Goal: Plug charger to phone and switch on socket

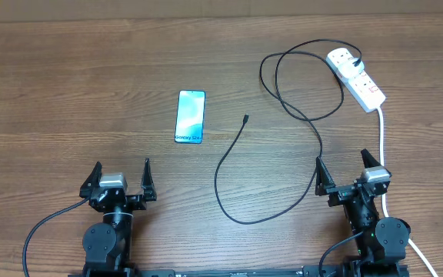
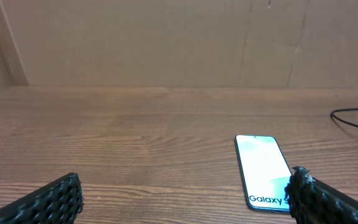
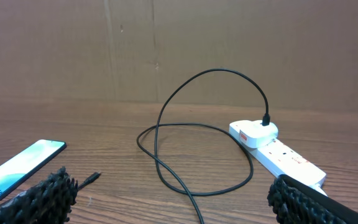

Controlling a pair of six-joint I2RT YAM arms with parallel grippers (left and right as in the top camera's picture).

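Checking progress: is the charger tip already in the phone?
No, the charger tip lies on the table, apart from the phone.

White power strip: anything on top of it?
A white plug with the thin black cable rising from it sits on the far end of the white plastic power strip. Its pins are hidden; switch positions are too small to tell.

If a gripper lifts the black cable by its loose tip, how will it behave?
Probably floppy: the cable lies in slack loops, so it should droop. Its far end is plugged into the power strip, so pulling may drag that.
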